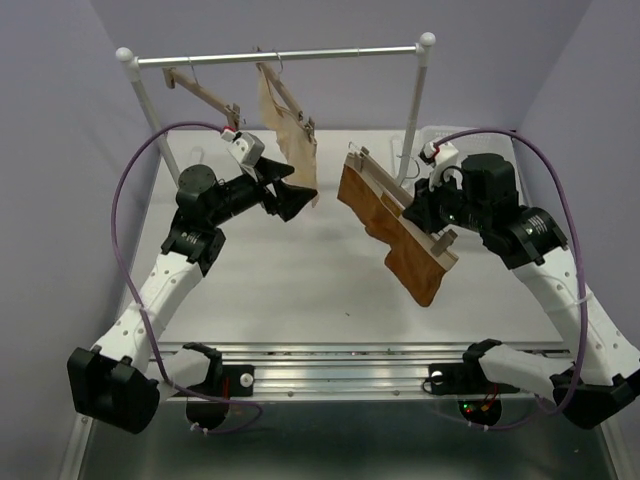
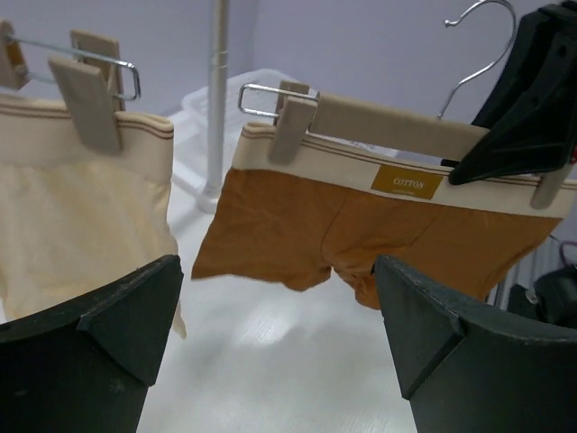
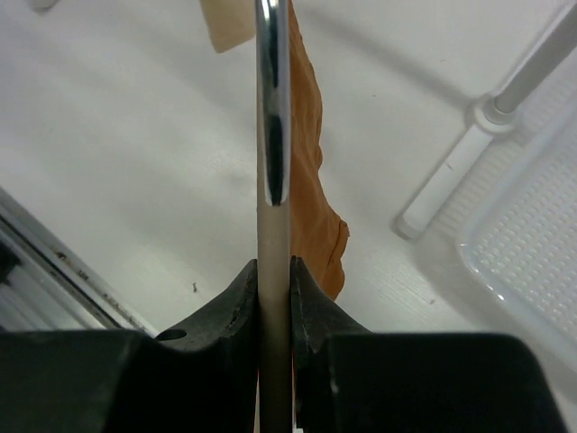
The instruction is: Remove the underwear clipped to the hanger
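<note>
The rust-brown underwear [image 1: 395,235] hangs from the light wooden hanger [image 1: 375,178], which is off the rail and held tilted above the table. My right gripper [image 1: 418,208] is shut on the hanger bar [image 3: 273,262], with the underwear [image 3: 313,189] hanging just behind it. In the left wrist view the underwear [image 2: 361,234] is clipped at both ends; the left clip [image 2: 293,128] shows clearly, and the right gripper [image 2: 532,99] covers the bar's right part. My left gripper [image 1: 298,192] is open and empty, a short way left of the underwear, with wide-apart fingers [image 2: 117,334].
A clothes rail [image 1: 280,56] at the back carries an empty wooden hanger [image 1: 200,90] and another with cream underwear [image 1: 290,135], which hangs close to my left gripper. The rail's right post [image 1: 415,120] and a white tray [image 3: 532,244] stand behind the right arm.
</note>
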You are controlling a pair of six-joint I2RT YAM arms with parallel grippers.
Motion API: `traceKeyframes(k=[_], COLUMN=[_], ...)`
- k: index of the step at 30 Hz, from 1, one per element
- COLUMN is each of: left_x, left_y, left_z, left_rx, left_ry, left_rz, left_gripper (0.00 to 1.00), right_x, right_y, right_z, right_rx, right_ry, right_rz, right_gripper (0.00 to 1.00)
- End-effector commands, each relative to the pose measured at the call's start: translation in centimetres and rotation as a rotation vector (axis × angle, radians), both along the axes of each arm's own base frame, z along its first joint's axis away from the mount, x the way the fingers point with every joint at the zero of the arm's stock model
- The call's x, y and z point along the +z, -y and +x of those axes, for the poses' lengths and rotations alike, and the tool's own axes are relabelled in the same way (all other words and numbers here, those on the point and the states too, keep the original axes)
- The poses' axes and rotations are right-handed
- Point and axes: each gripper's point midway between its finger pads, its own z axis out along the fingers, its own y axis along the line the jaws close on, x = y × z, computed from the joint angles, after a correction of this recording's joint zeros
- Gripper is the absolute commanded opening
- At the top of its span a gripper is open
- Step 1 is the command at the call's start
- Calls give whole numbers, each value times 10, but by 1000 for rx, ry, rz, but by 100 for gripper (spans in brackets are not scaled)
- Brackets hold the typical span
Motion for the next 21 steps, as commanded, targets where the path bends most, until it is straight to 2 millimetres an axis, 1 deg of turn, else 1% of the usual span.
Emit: traceKeyframes(k=[1, 2, 3, 4, 7, 8, 10, 11, 12, 14, 15, 17, 18, 19, 20, 21], left_x=[28, 35, 26, 24, 22, 21, 20, 16, 16, 9, 10, 5, 9, 7, -8, -4], left_y=[7, 4, 0, -1, -2, -3, -5, -5, -6, -10, -12, -15, -17, -21, -24, -27], left_z=[-40, -45, -42, -43, -49, -53, -56, -57, -61, -64, -71, -80, -87, -86, -83, -81], left_rx=[-414, -448, -466, -477, -483, -485, -484, -487, -497, -507, -510, -527, -522, -498, -467, -420], left_ry=[247, 267, 239, 239, 267, 264, 246, 208, 200, 143, 139, 119, 130, 119, 87, 114], left_rz=[18, -13, -10, -7, 4, 5, 4, 5, 5, 10, 12, 27, 35, 50, 93, 119], left_gripper=[99, 99, 99, 99, 99, 99, 99, 99, 99, 99, 99, 99, 99, 99, 99, 99], right_x=[19, 18, 16, 15, 13, 12, 12, 14, 15, 18, 18, 18, 19, 20, 20, 20], right_y=[-19, -20, -22, -24, -30, -31, -34, -36, -41, -44, -45, -46, -49, -50, -50, -50], right_z=[-28, -31, -37, -40, -47, -52, -56, -60, -67, -74, -75, -79, -85, -88, -90, -92], right_rx=[173, 197, 226, 247, 314, 341, 378, 400, 445, 502, 506, 547, 584, 598, 609, 617], right_ry=[-3, 1, -14, -17, -31, -50, -59, -59, -66, -53, -51, -43, -51, -48, -45, -47], right_rz=[82, 74, 76, 74, 81, 80, 78, 86, 111, 124, 125, 122, 140, 148, 150, 151], right_gripper=[1, 1, 1, 1, 1, 1, 1, 1, 1, 1, 1, 1, 1, 1, 1, 1])
